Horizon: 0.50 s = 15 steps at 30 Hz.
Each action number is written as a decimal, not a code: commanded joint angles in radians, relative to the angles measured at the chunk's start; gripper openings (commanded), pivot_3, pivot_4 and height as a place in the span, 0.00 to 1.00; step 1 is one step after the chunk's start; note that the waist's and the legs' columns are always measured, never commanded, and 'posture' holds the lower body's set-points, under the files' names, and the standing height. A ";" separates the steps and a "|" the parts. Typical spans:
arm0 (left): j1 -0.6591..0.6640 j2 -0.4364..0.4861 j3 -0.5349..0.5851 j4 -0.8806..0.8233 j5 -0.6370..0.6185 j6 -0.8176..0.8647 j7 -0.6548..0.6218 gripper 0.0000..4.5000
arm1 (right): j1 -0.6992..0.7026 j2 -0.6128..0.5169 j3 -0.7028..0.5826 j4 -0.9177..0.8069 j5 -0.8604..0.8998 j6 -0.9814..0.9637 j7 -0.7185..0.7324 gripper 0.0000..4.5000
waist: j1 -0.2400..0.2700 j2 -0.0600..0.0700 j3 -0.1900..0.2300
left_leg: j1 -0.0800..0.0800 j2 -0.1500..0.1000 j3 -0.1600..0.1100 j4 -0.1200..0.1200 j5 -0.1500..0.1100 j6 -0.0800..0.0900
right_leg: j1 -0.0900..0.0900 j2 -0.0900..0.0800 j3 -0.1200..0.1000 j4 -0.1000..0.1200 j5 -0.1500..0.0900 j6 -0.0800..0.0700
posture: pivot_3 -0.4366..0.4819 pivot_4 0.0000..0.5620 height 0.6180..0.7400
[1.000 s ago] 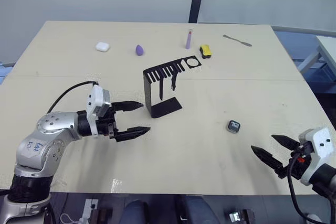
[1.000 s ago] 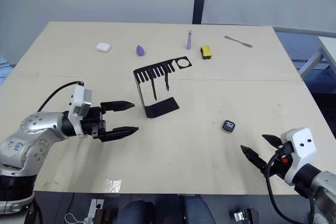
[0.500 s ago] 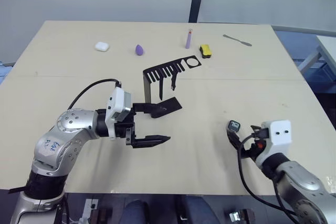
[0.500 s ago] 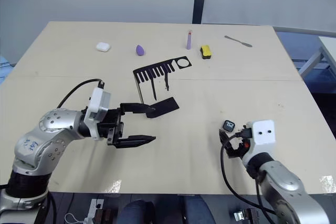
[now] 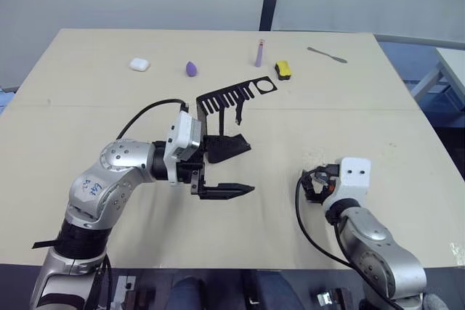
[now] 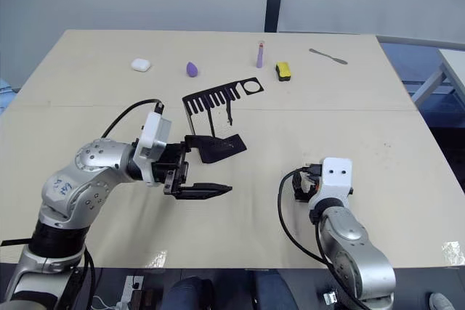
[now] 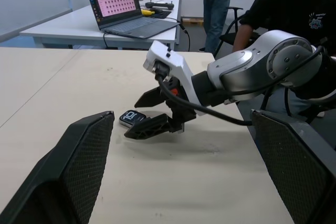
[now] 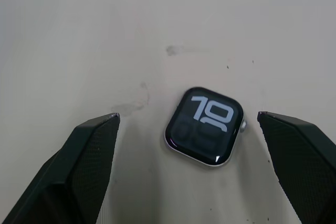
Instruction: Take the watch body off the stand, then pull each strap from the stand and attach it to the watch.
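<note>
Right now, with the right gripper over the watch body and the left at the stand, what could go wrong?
1. The small silver-rimmed watch body lies flat on the bare beige table between the open right gripper; closing might skid it rather than grip it.
2. The open left gripper sits beside the thin black sheet-metal stand; a nudge could shift the stand or drop the dark straps hanging from its comb.
</note>
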 commanded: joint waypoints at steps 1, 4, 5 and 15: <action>-0.020 -0.001 0.001 -0.023 -0.016 0.001 -0.007 1.00 | -0.020 0.027 -0.019 0.024 -0.031 -0.022 -0.019 0.99 | -0.001 0.000 0.000 | 0.000 0.000 0.000 0.000 0.000 0.000 | 0.000 0.000 0.000 0.000 0.000 0.000 | 0.48 0.27 1.00; -0.028 -0.002 0.001 -0.022 -0.015 0.006 -0.007 1.00 | -0.025 0.044 -0.028 0.040 -0.051 -0.031 -0.020 0.99 | 0.000 0.000 0.000 | 0.000 0.000 0.000 0.000 0.000 0.000 | 0.000 0.000 0.000 0.000 0.000 0.000 | 0.48 0.27 1.00; -0.029 -0.002 0.001 -0.023 -0.016 0.007 -0.007 1.00 | -0.024 0.048 -0.029 0.040 -0.054 -0.030 -0.019 0.99 | 0.000 0.000 0.000 | 0.000 0.000 0.000 0.000 0.000 0.000 | 0.000 0.000 0.000 0.000 0.000 0.000 | 0.48 0.27 1.00; -0.033 -0.007 -0.001 -0.009 -0.008 -0.005 -0.012 1.00 | -0.027 0.039 -0.051 0.031 -0.087 -0.023 0.011 0.51 | 0.000 0.000 0.000 | 0.000 0.000 0.000 0.000 0.000 0.000 | 0.000 0.000 0.000 0.000 0.000 0.000 | 0.48 0.27 1.00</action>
